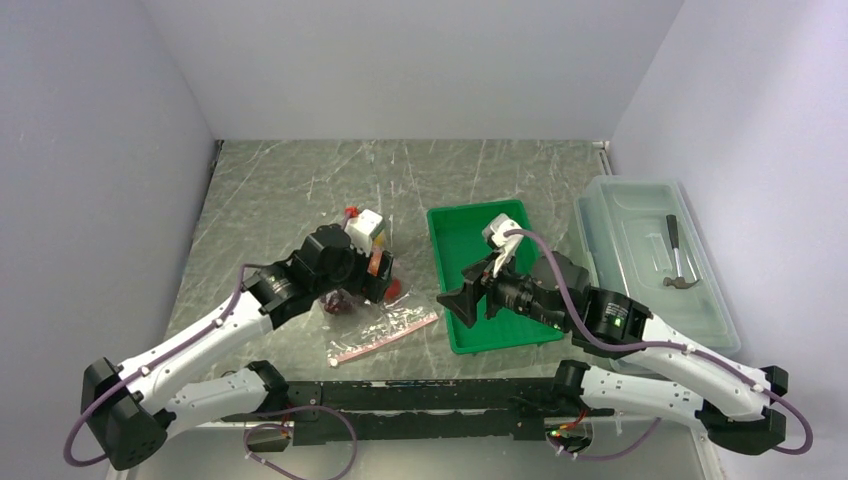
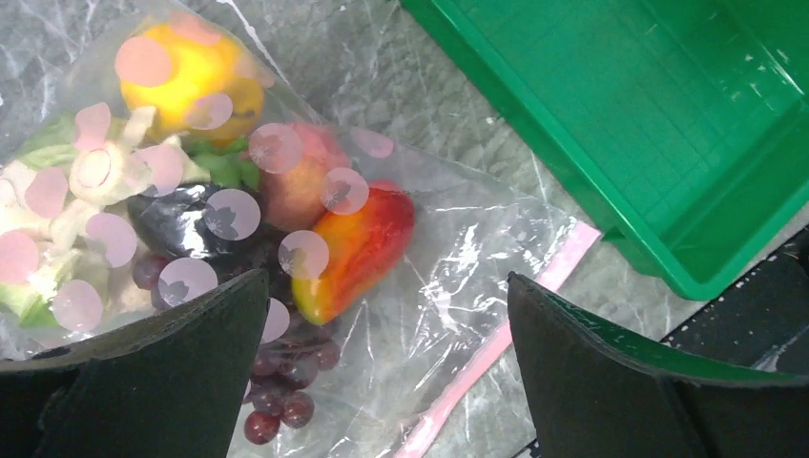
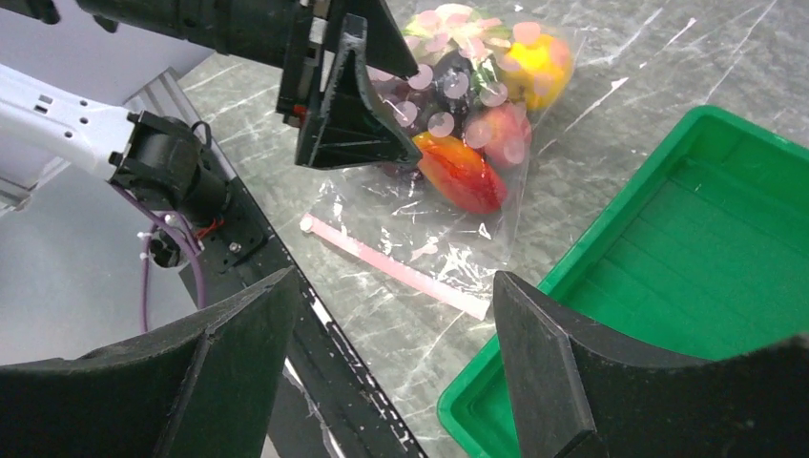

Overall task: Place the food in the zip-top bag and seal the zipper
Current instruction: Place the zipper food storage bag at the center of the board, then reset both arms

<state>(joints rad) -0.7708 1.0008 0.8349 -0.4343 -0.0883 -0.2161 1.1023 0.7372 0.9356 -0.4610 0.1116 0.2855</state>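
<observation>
The food lies inside the clear zip-top bag (image 2: 458,277) on the table: a yellow bell pepper, lettuce (image 2: 57,191), a large dark eggplant, a red-orange oblong fruit (image 2: 358,243) and a grape bunch (image 2: 286,401). The pink zipper (image 2: 496,348) lies flat at the near side of the bag (image 1: 375,325). My left gripper (image 2: 386,286) is open and empty, just above the bag's food end (image 1: 378,268). My right gripper (image 3: 393,277) is open and empty, at the green tray's left edge (image 1: 458,300), right of the zipper (image 3: 391,267).
The green tray (image 1: 480,335) stands right of the bag. A large clear lidded box (image 1: 640,230) holding a grey hammer (image 1: 680,262) is at the far right. The black base rail (image 1: 420,395) runs along the near edge.
</observation>
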